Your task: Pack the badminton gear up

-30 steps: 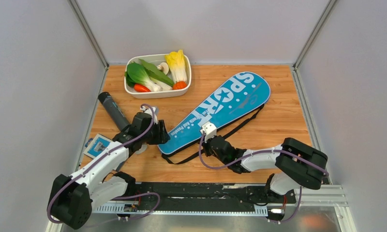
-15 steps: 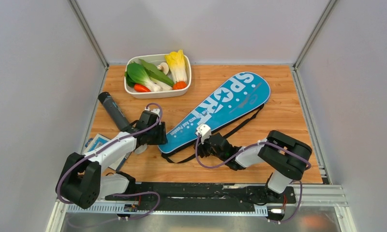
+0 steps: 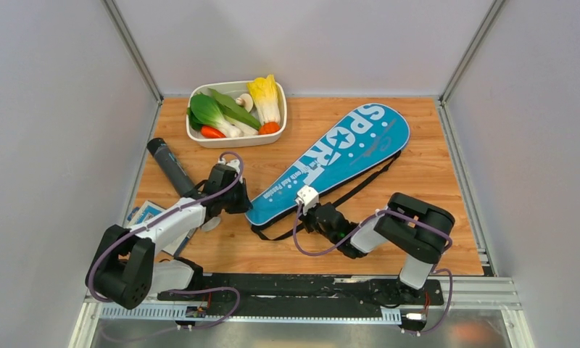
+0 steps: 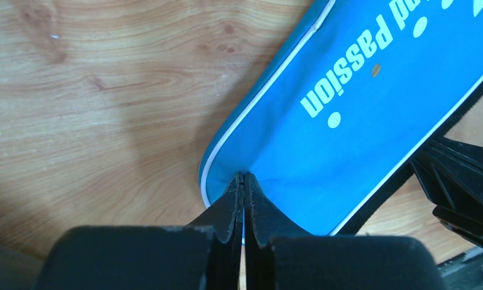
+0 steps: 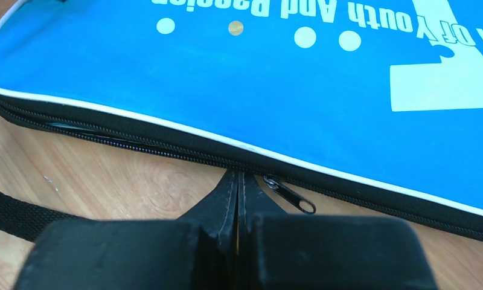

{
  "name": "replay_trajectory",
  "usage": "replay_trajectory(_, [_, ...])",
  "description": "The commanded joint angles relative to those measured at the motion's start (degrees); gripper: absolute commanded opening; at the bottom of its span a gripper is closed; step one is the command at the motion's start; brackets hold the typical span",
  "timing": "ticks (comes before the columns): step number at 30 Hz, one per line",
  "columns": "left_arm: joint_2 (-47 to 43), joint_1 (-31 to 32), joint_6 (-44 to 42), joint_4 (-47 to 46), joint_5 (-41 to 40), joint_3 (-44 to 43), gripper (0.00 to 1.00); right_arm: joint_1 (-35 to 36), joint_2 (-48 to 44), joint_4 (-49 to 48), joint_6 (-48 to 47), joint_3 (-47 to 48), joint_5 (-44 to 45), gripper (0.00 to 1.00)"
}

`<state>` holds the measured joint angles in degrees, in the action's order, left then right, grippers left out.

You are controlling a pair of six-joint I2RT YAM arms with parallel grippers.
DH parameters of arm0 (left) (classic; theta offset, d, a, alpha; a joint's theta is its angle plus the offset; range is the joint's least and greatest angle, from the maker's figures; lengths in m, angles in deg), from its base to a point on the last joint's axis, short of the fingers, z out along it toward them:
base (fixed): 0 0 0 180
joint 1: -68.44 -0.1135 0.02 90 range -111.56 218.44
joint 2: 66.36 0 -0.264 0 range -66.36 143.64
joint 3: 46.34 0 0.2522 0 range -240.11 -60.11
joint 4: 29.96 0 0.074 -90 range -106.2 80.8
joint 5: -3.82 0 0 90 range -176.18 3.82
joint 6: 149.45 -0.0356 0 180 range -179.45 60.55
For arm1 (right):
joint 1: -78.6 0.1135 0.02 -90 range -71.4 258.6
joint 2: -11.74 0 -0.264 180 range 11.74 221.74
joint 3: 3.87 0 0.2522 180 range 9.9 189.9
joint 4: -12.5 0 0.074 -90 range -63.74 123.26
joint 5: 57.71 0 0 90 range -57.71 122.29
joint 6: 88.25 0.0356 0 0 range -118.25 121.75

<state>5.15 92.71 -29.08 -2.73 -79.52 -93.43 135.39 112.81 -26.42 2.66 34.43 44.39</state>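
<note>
The blue "SPORT" cover (image 3: 330,156) lies diagonally on the wooden table, wide end at the back right. My left gripper (image 3: 241,201) is at its narrow near end. In the left wrist view the left gripper (image 4: 244,176) is shut, its tips pinching puckered blue fabric of the cover (image 4: 372,121). My right gripper (image 3: 305,206) is at the cover's near long edge. In the right wrist view the right gripper (image 5: 236,174) is shut, tips against the black zipper band. The zipper pull (image 5: 290,196) lies loose just right of them. A long black tube (image 3: 170,167) lies left of the left arm.
The cover's black strap (image 3: 359,190) loops on the table beside the right arm. A white tray (image 3: 200,134) of toy vegetables stands at the back left. A small blue-and-white card (image 3: 146,216) lies by the left edge, under the left arm.
Both grippers have shut. The cover has slid a little toward the back right. The right arm's elbow has drawn in to the left.
</note>
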Motion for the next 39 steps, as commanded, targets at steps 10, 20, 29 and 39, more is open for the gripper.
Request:
replay_trajectory(10, [-8.4,0.3,12.2,-10.2,9.2,9.6,0.00,0.7,-14.8,28.3,3.3,5.7,-13.2,0.00])
replay_trajectory(20, [-9.4,2.3,13.7,-12.0,7.8,10.4,0.00,6.4,-12.9,39.3,9.4,12.3,-6.7,0.00])
replay_trajectory(29, [-18.3,3.4,7.2,6.0,-8.1,5.0,0.56,1.5,-17.8,37.6,11.5,7.6,-1.2,0.25])
replay_trajectory(39, [-13.7,3.5,16.3,-7.4,3.1,13.6,0.57,0.8,-22.2,35.0,13.1,4.7,-0.4,0.40])
